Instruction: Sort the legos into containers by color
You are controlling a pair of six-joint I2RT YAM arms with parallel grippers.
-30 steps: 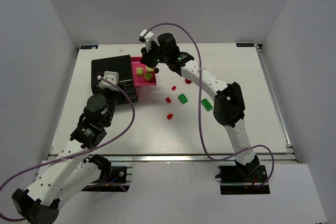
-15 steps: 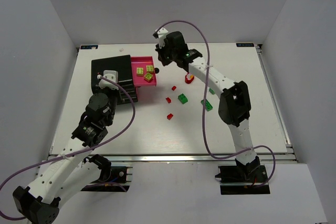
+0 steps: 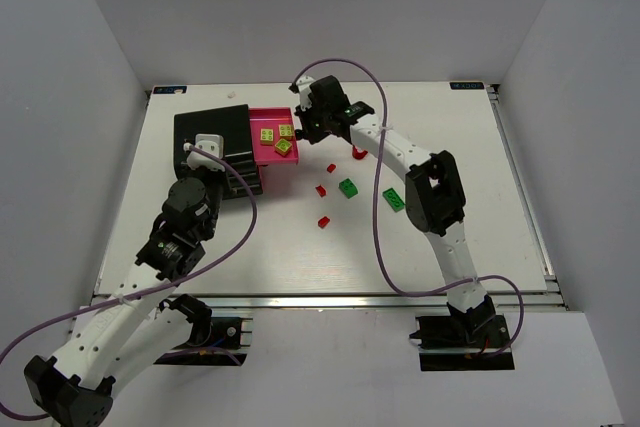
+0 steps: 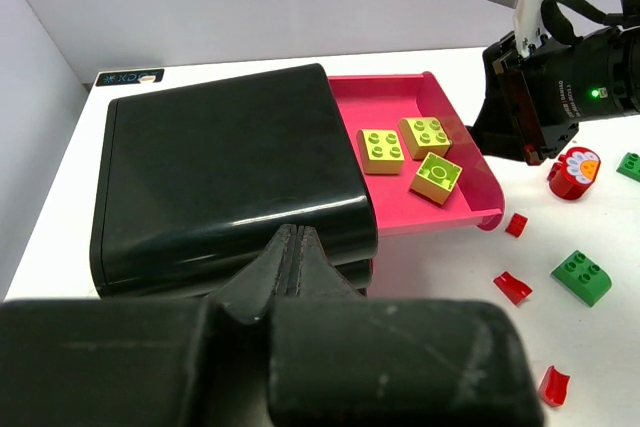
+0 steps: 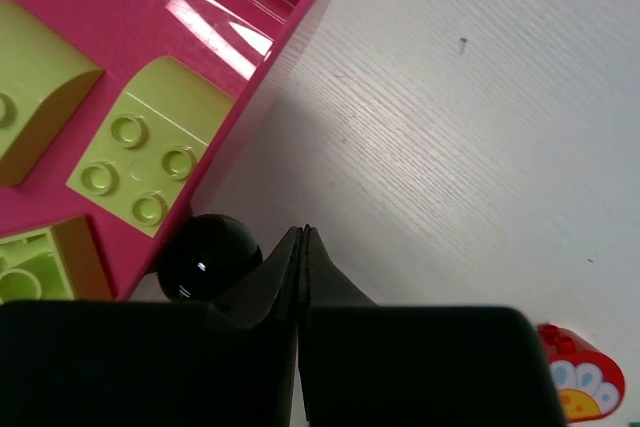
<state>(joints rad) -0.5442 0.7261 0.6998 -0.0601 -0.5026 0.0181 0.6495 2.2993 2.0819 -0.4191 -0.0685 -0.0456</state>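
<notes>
The pink box (image 3: 262,153) juts out from beside the glossy black box (image 3: 210,132) and holds three lime legos (image 3: 284,147). My right gripper (image 3: 304,133) is shut and empty, low at the pink box's right edge, beside a black round knob (image 5: 205,257); its tips (image 5: 302,234) are over bare table. My left gripper (image 4: 296,232) is shut and empty at the near edge of the black box (image 4: 220,177). Red legos (image 3: 320,190) and two dark green legos (image 3: 348,187) lie on the table right of the boxes.
A red piece with a flower print (image 3: 358,153) lies just right of my right gripper, also in the right wrist view (image 5: 583,387). White walls enclose the white table (image 3: 460,147) on three sides.
My right gripper swung right from over the pink box, then came back down to its right edge. The left arm has not moved.
</notes>
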